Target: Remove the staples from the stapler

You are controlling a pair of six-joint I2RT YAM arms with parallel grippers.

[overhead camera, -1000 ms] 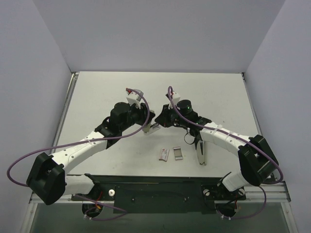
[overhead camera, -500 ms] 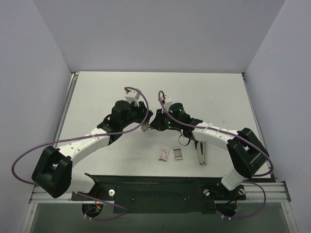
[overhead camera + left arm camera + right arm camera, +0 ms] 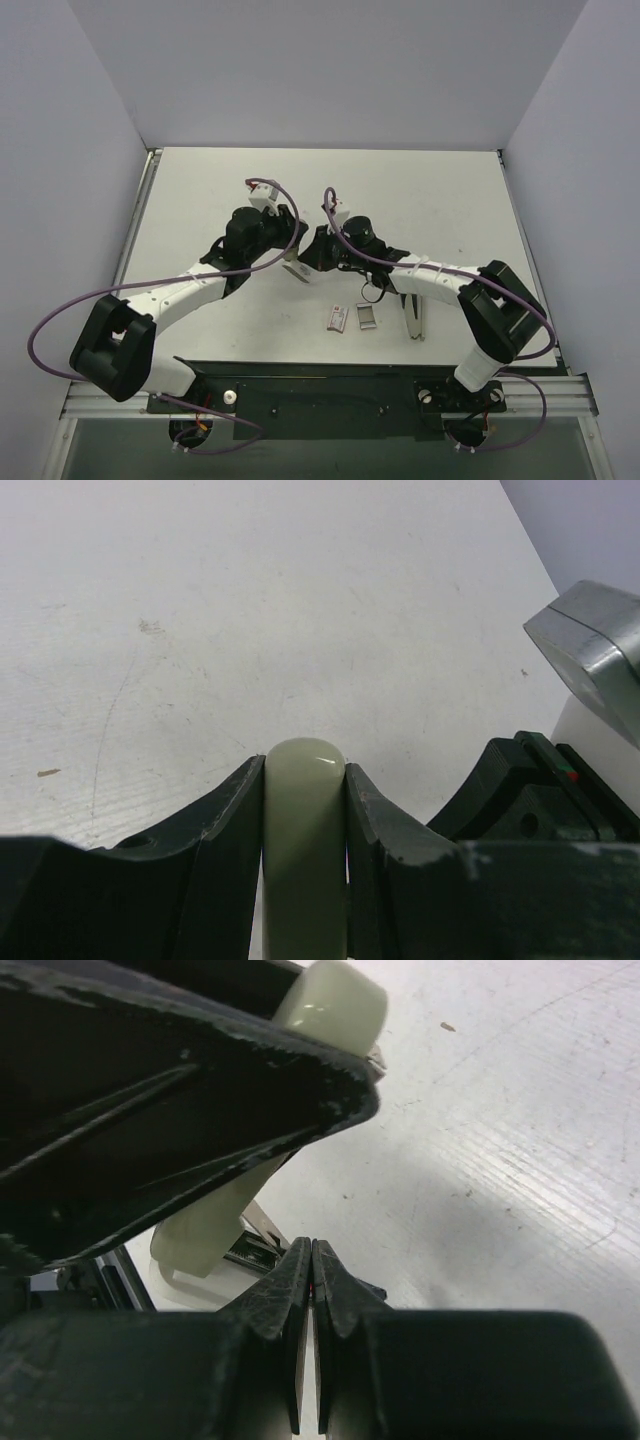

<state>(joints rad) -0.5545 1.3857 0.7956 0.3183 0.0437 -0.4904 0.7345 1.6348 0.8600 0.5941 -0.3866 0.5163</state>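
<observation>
A: Where is the stapler (image 3: 413, 322)?
B: Held in the left claw above the table (image 3: 450, 200), close to the right claw
A: And the claws?
B: The left claw (image 3: 303, 772) grasps the olive-grey stapler (image 3: 303, 860); the right claw (image 3: 312, 1260) is clenched on nothing, its tips just beside that stapler

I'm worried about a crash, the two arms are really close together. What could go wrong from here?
The left tool grips the smooth, rounded pale stapler. A push from the side could twist the stapler or slip it out of the grip.
The right tool is shut and sits just beside the left tool's fingers, so even a small move could knock the two together.
</observation>
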